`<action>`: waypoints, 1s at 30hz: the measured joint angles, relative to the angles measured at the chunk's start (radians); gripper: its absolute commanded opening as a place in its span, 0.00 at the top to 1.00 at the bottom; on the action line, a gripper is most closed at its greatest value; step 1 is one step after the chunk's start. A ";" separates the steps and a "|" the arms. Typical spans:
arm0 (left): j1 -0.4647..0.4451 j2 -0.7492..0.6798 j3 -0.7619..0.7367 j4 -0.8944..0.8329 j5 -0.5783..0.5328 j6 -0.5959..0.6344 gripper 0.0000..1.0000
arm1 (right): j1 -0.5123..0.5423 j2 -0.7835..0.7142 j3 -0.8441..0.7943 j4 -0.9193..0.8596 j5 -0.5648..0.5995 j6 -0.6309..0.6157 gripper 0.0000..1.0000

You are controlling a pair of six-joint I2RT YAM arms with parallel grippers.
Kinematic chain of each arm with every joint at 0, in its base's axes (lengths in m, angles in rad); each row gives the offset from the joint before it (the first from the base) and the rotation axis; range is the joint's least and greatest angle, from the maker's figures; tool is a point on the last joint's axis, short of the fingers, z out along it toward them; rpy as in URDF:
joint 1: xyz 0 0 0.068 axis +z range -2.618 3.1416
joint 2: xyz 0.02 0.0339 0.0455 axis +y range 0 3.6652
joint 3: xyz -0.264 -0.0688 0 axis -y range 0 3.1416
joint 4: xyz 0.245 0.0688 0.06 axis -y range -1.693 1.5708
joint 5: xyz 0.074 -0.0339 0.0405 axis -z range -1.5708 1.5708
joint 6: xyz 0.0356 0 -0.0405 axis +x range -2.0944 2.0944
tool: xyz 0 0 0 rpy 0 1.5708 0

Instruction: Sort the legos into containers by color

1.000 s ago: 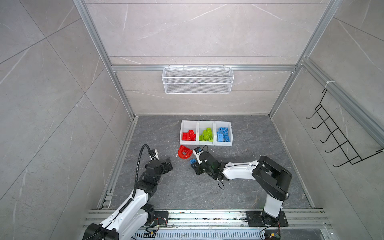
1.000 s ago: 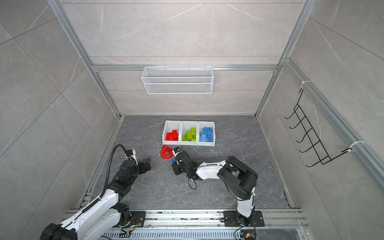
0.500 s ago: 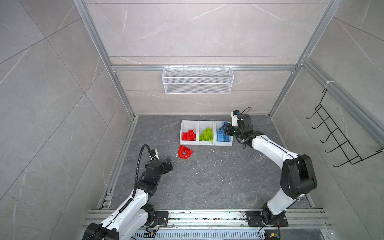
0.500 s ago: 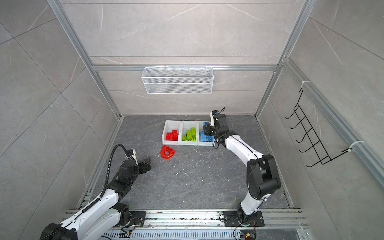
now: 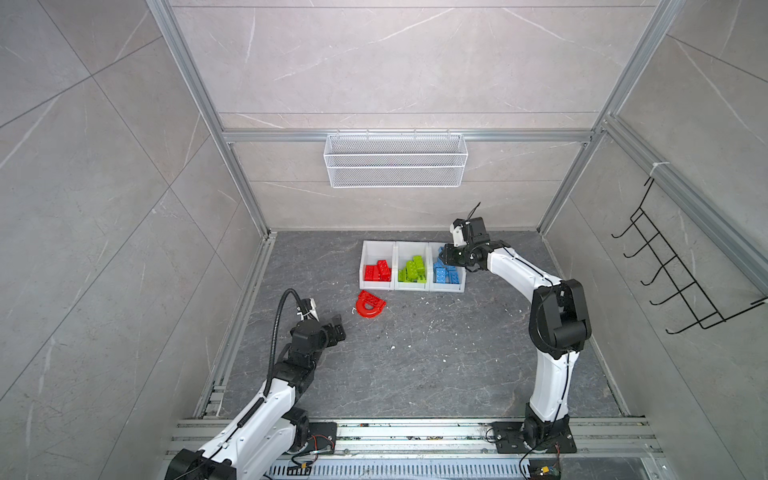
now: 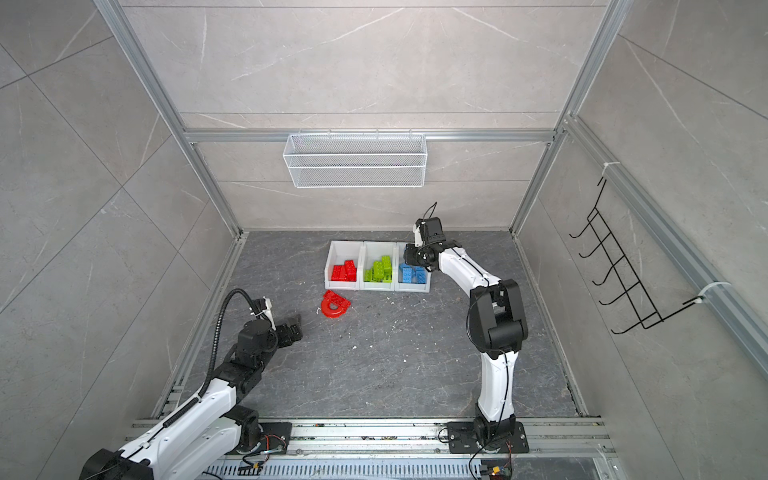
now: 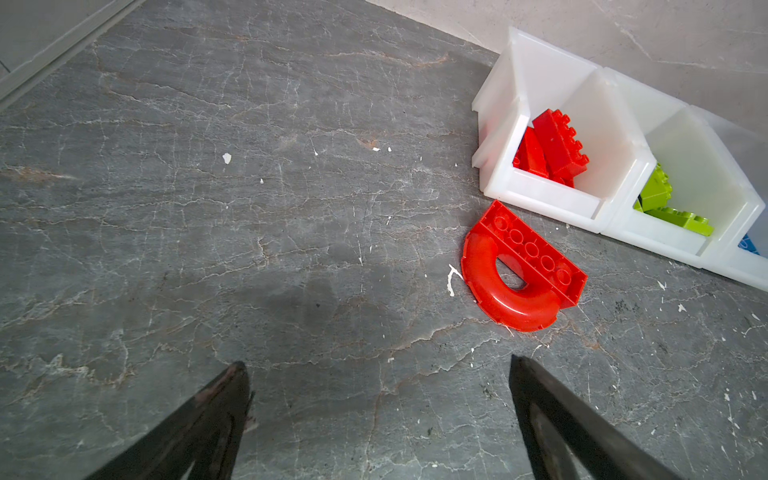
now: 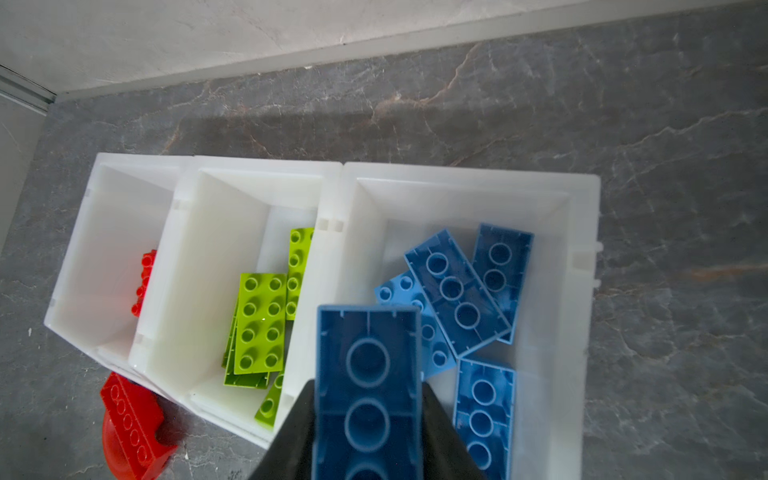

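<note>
Starting with both top views, the right gripper (image 5: 445, 261) is seen over the blue end of the containers (image 5: 411, 287), closed narrowly on a blue brick (image 5: 439, 263); red bricks (image 5: 378, 272), green bricks (image 5: 412, 270) and the other blue bricks (image 5: 448, 276) are kept in separate bins; the red arch piece (image 5: 370, 304) is left on the floor (image 5: 415, 365) just in front of the containers' red end; the left gripper (image 5: 337, 326) is held low, near that piece on the side away from the containers, spread wide and empty. In the left wrist view, the fingers (image 7: 224, 399) are seen fully parted with nothing between them; the arch is shown lying flat, its straight base turned toward the containers' front lip, just beside it but apart; it is judged light, rigid and glossy, so a grip across the straight base is thought safer than one on the rounded band, from which a hold might slide. In the right wrist view, the blue brick is clamped by its two long side walls, hollow underside to the camera, above the blue bin close to the wall shared with the green one; being hard, light and smooth, it is expected to drop cleanly once released, though a bounce off that dividing wall cannot be ruled out.
</note>
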 measured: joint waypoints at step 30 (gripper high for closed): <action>0.004 0.084 0.107 -0.021 0.187 0.041 0.04 | -0.016 -0.892 -0.872 0.505 -0.129 0.113 0.21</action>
